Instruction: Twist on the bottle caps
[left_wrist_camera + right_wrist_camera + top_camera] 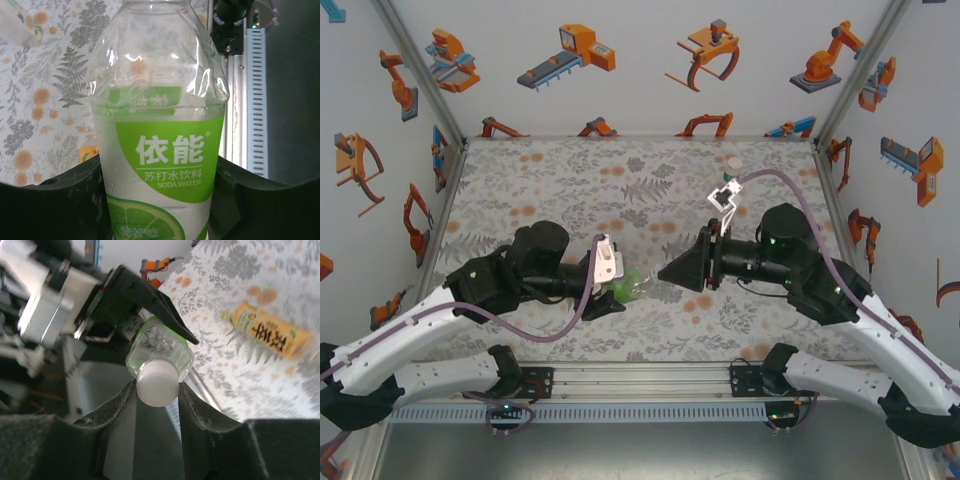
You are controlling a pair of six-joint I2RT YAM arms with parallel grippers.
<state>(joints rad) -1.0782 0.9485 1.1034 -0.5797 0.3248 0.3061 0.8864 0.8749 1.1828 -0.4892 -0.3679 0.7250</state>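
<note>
Bottle [632,289], top view: held above the table [570,190] between left tool [616,294] and right tool [665,276]. Left wrist: left tool clenched on its body. Right wrist: right tool grasps the cap [156,384] on its neck, so capping is apparently under way; amber bottle [265,332] lies aside, seemingly still to do.

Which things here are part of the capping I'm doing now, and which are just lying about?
In the job:
- clear bottle, held by the left hand
- white cap at its mouth, between the fingers of the right hand

Lying about:
- amber bottle, on its side on the table
- small pale disc near the far edge, maybe a cap
</note>
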